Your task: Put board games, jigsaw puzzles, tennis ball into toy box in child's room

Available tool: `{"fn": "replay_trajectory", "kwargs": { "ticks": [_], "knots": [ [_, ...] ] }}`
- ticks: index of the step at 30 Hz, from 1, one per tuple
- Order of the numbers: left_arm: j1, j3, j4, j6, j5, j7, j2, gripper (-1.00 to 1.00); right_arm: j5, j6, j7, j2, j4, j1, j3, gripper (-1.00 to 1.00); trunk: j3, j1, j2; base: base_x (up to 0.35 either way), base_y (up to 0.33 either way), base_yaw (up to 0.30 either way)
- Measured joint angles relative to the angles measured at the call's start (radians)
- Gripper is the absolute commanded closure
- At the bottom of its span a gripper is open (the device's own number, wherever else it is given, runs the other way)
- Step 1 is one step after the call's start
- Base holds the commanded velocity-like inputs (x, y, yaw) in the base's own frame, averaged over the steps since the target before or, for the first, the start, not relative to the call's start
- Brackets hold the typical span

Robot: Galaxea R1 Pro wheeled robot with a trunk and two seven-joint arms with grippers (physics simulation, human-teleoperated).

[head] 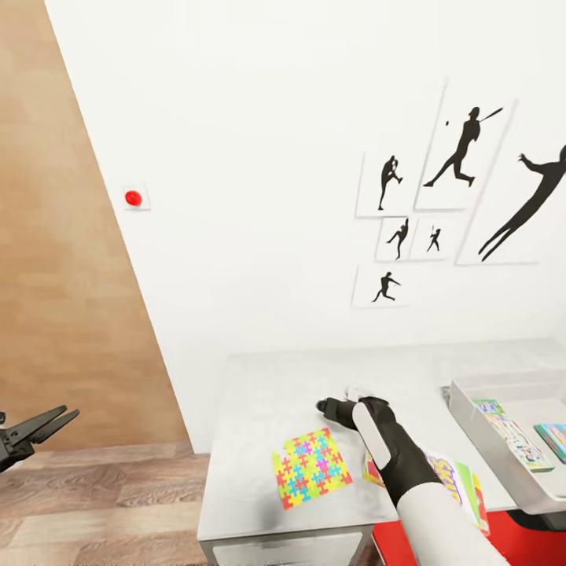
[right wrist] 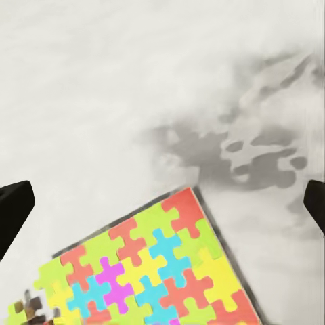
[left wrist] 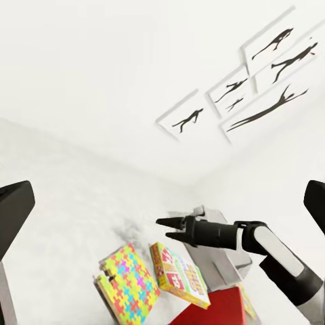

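A bright jigsaw puzzle (head: 311, 468) (left wrist: 128, 283) (right wrist: 159, 267) lies flat near the front of the pale grey table (head: 259, 401). My right gripper (head: 333, 407) (left wrist: 169, 227) hovers open just beyond the puzzle's far corner, holding nothing. Partly under that forearm lies the long Skip-Bo board game (head: 460, 481) (left wrist: 179, 274). The light grey toy box (head: 479, 393) stands at the table's right end and holds a printed board game (head: 512, 434) and a small blue one (head: 554, 440). My left gripper (head: 43, 427) hangs open off the table's left side, over the floor. The tennis ball and the bed are out of view.
A white wall with silhouette posters (head: 460, 189) and a red button (head: 134, 198) backs the table. A wood-panelled wall (head: 55, 236) and wooden floor (head: 102, 503) lie to the left. Something red (head: 472, 542) sits below the table's front edge.
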Motion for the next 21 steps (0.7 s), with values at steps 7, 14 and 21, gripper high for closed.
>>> {"fn": "replay_trajectory", "kwargs": {
  "ticks": [7, 14, 21],
  "knots": [
    [-0.002, 0.000, 0.000, 0.002, -0.001, 0.000, 0.002, -1.00, 0.004, -0.094, 0.005, -0.001, 0.136, -0.062, 0.047, -1.00, -0.012, 0.000, 0.000, 0.000, 0.000, 0.000],
    [-0.003, -0.001, 0.000, 0.004, -0.001, 0.000, 0.002, -1.00, 0.002, -0.096, 0.008, 0.000, 0.156, -0.069, 0.053, -1.00, -0.023, 0.000, 0.000, 0.000, 0.000, 0.000],
    [-0.004, -0.001, 0.000, 0.004, -0.001, 0.000, 0.002, -1.00, 0.000, -0.063, 0.020, 0.002, 0.158, -0.069, 0.054, -1.00, -0.035, 0.000, 0.000, 0.000, 0.000, 0.000]
  ]
}}
